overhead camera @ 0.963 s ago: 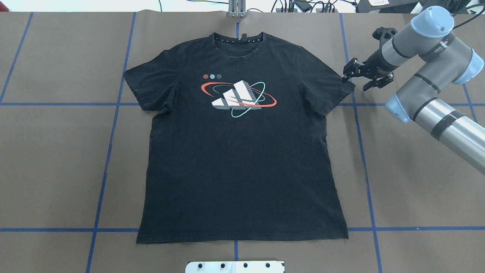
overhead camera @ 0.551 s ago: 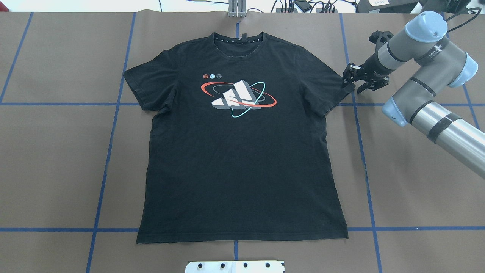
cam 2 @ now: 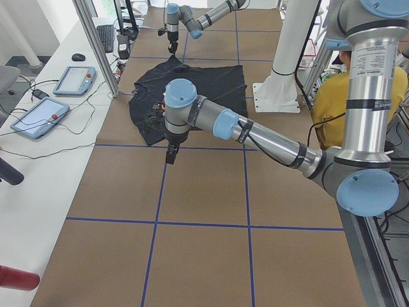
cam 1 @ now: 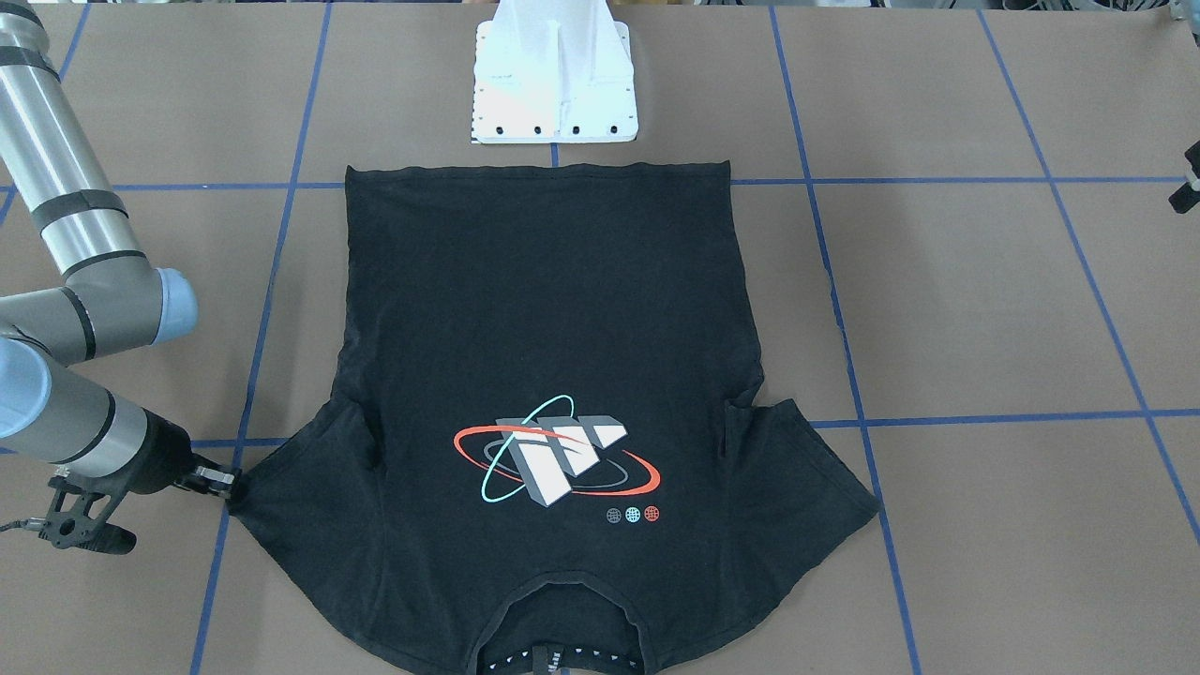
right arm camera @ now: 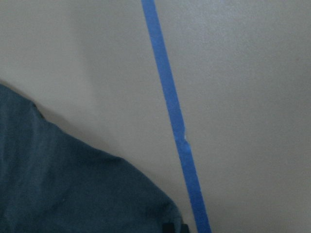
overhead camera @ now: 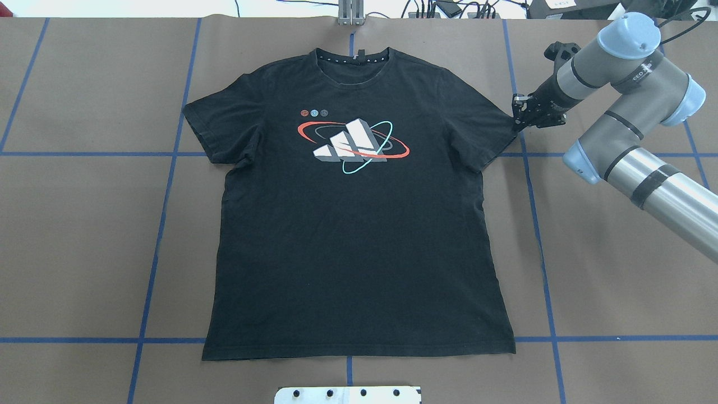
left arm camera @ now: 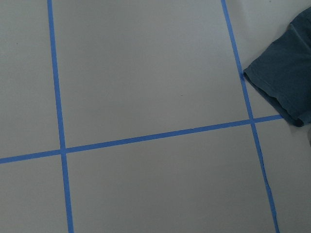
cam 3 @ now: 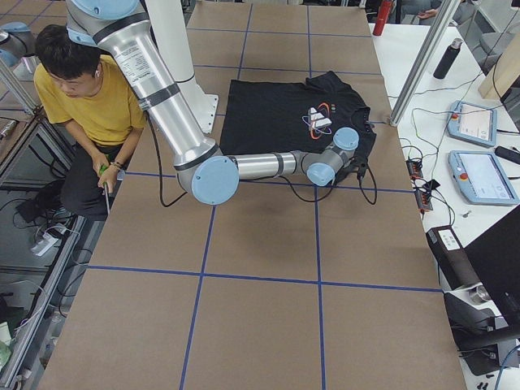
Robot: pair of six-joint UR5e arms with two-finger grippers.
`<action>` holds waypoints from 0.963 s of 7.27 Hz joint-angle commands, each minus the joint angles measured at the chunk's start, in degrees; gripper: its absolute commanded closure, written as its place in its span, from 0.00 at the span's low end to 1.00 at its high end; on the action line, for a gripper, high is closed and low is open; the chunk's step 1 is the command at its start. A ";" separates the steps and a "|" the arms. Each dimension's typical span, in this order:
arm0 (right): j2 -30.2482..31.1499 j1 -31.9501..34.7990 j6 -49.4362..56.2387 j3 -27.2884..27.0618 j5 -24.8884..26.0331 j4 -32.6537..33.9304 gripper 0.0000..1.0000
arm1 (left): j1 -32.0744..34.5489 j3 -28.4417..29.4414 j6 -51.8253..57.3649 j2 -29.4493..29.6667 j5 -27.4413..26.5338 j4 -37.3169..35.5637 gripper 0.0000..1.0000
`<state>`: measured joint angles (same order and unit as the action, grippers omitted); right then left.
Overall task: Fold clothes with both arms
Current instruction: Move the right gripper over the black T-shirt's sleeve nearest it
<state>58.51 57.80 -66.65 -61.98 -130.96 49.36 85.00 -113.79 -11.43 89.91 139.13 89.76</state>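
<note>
The black T-shirt (overhead camera: 359, 235) lies flat and logo-up on the brown table, collar at the far side. My right gripper (overhead camera: 517, 119) sits at the tip of the shirt's right-hand sleeve, jaws shut on the sleeve hem; the front-facing view shows the right gripper (cam 1: 223, 485) pinching that corner. In the right wrist view the sleeve (right arm camera: 73, 184) fills the lower left. My left gripper (cam 2: 171, 157) hangs pointing down over bare table beside the other sleeve (left arm camera: 286, 82), open.
Blue tape lines (overhead camera: 162, 224) grid the table. The white base plate (overhead camera: 348, 394) stands just in front of the shirt's hem. A person in a yellow shirt (cam 3: 89, 89) crouches by the robot's side. Tablets (cam 3: 479, 175) and cables lie on the side bench.
My right gripper went from open to shut on the hem. The shirt has stayed flat.
</note>
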 commanded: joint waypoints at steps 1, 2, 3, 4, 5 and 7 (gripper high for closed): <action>0.29 0.56 -0.67 -4.87 -0.62 0.39 1.00 | -0.01 -0.03 -0.09 0.00 0.09 0.07 0.00; -0.23 -0.75 -5.03 -7.69 -0.70 0.48 1.00 | -0.01 -0.03 0.00 0.00 0.09 0.07 0.00; -2.59 -3.64 -10.29 -9.11 -0.27 0.56 1.00 | -0.01 0.06 0.00 0.00 0.00 0.07 0.00; -6.96 -6.45 -11.83 -7.38 2.87 4.13 1.00 | -0.01 0.15 0.00 0.00 0.00 0.07 0.00; -12.92 -8.91 -11.84 -3.62 7.25 9.39 1.00 | -0.01 0.15 0.00 0.00 0.09 0.07 0.00; -15.36 -9.90 -11.58 0.01 9.14 10.15 1.00 | -0.01 -0.02 -0.09 0.00 0.09 0.07 0.00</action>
<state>44.90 48.78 -78.21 -64.07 -123.35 58.58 84.99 -113.73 -11.48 89.91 139.21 89.86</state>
